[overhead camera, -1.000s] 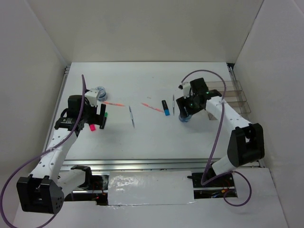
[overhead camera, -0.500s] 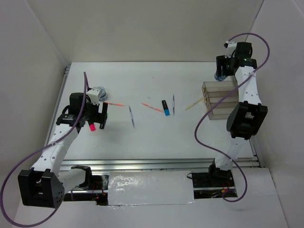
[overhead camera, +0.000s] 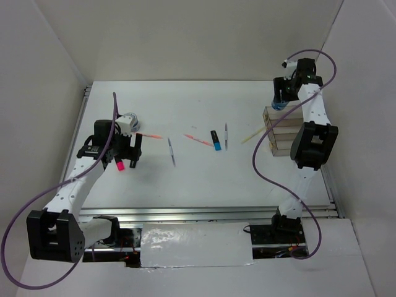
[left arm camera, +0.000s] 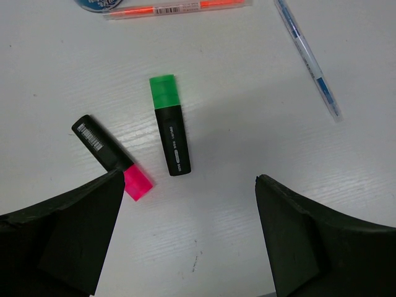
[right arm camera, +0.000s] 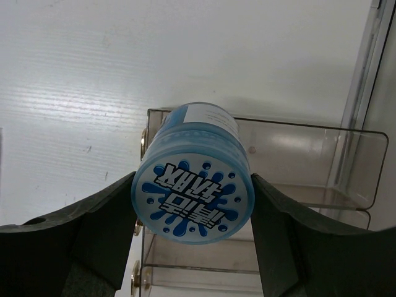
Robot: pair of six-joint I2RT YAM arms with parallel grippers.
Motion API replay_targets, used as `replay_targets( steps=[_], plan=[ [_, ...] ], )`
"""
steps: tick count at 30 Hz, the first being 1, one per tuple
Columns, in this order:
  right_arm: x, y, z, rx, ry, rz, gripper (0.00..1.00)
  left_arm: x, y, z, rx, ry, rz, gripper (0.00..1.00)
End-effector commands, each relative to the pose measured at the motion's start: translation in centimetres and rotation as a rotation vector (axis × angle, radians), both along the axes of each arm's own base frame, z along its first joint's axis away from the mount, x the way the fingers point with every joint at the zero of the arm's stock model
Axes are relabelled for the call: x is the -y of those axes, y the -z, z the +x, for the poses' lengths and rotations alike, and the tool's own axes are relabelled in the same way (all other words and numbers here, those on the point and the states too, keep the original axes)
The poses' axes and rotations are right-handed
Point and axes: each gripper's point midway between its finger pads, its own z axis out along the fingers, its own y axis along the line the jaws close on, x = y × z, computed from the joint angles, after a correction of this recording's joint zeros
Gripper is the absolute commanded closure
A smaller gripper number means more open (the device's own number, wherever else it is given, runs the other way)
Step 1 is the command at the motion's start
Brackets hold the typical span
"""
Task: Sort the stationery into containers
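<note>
Right wrist: right pincer [right arm camera: 193,213] grips lidded jar [right arm camera: 193,176] above organiser tray [right arm camera: 309,154].

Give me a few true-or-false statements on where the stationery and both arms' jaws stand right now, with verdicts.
1. The right jaws hold a round blue-and-white lidded jar close to the clear plastic organiser tray. True.
2. A green-capped black highlighter and a pink-capped black highlighter lie side by side without touching. True.
3. The left jaws are shut on the green-capped highlighter. False: they stand open above it, and it lies untouched.
4. Every highlighter is inside the tray. False: a blue-capped black highlighter lies out on the white table, as do the other two.
</note>
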Motion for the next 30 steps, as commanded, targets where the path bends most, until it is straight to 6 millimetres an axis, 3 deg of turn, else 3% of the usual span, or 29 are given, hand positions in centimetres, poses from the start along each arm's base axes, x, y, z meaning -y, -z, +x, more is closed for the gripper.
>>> replay_targets(
  steps=[1,30],
  plan=[
    [-0.1,-2.2,1.9,0.082,-0.019,-0.021,0.62,0.7,-1.5,1.4,0.058,0.018,-0.028,0.01],
    [0.0,3.1,2.1,-0.017,-0.044,-0.043,0.59,0.9,-0.1,1.8,0.017,0.023,-0.033,0.01]
  ],
)
